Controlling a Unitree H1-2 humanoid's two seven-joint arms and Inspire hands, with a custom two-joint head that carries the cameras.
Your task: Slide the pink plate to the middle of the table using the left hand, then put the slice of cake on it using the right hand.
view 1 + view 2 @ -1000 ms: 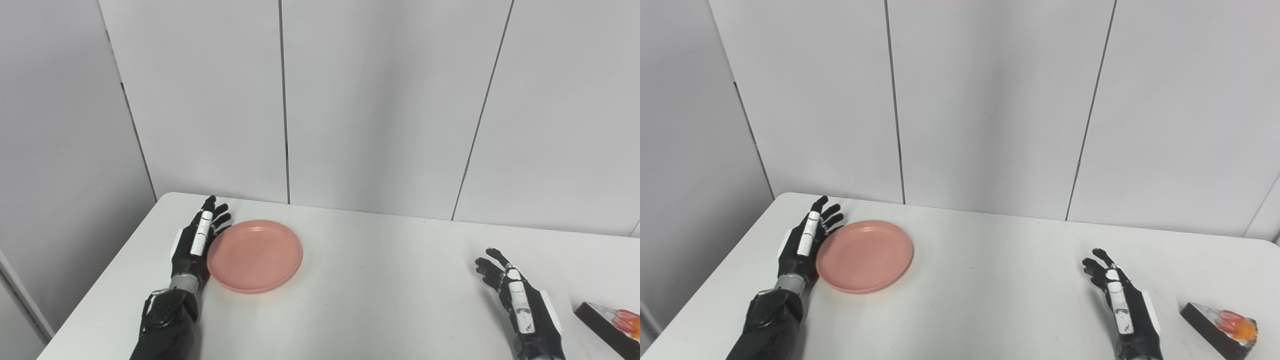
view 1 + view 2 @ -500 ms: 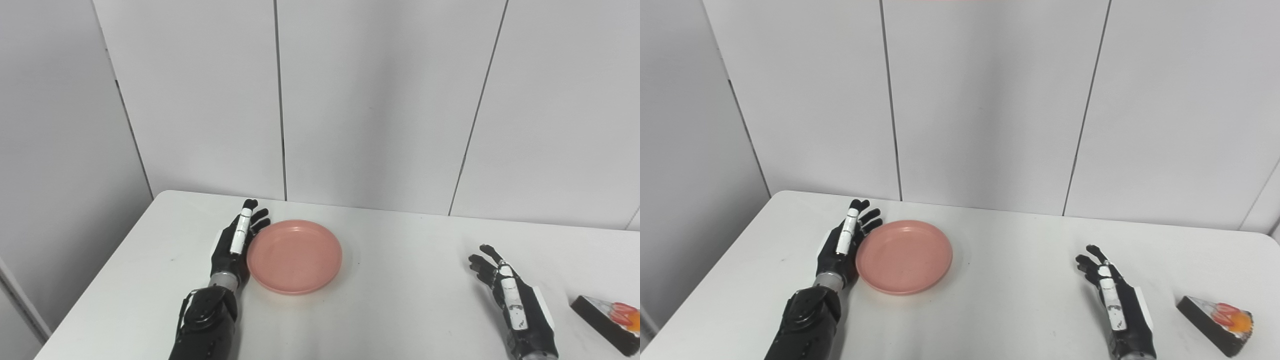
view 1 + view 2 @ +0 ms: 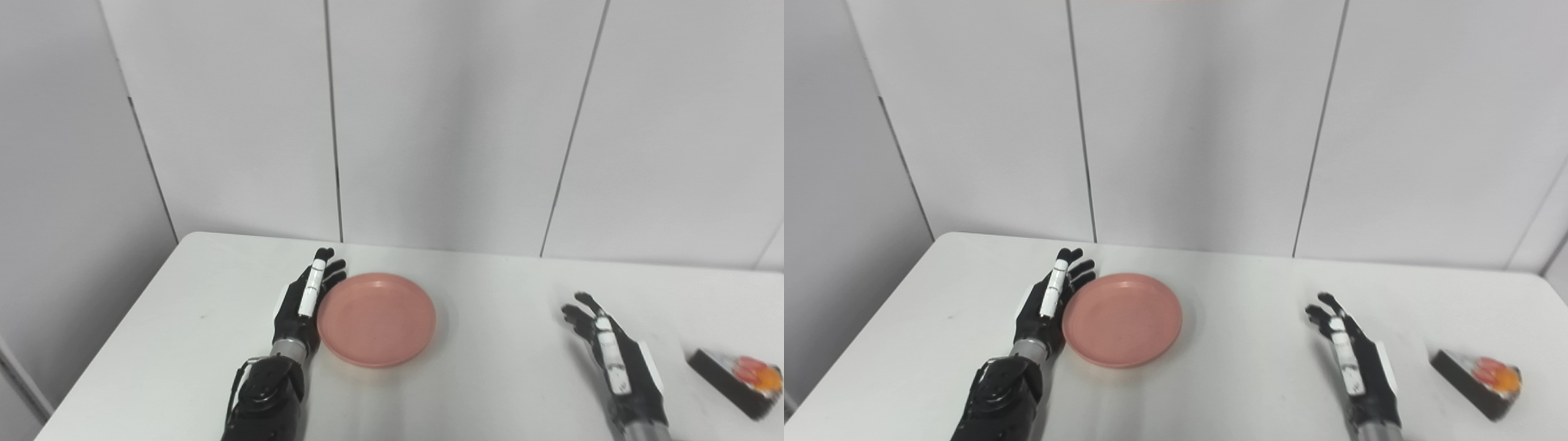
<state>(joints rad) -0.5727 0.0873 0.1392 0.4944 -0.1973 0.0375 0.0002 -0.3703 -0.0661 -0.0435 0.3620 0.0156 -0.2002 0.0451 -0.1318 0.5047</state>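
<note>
I see the round pink plastic plate (image 3: 376,319) lying flat on the white table (image 3: 490,392), left of the table's middle and nearer the far edge than the near one. Nothing lies in the plate; its shallow well is bare.

My left hand (image 3: 304,302), black with a white strip along 1 finger, stands on its edge just beside the plate's left rim, palm turned toward it. Its fingers (image 3: 323,272) are straight, pointing away from me, spread slightly apart and gripping nothing. The palm side appears to touch the rim, though I cannot tell for sure from either view.

My right hand (image 3: 1350,352) is well apart from the plate, over the right part of the table. Its fingers (image 3: 1318,309) are loosely spread and a little curled, and it holds nothing. I cannot tell whether it rests on the table or hangs just above it.

The wedge-shaped slice of cake (image 3: 1476,381), dark on its sides with red and orange fruit on a pale top, sits on the table near the right hand's outer side, toward the right edge, not touched by it.

Behind the table stands a plain wall of grey-white panels (image 3: 453,122).
</note>
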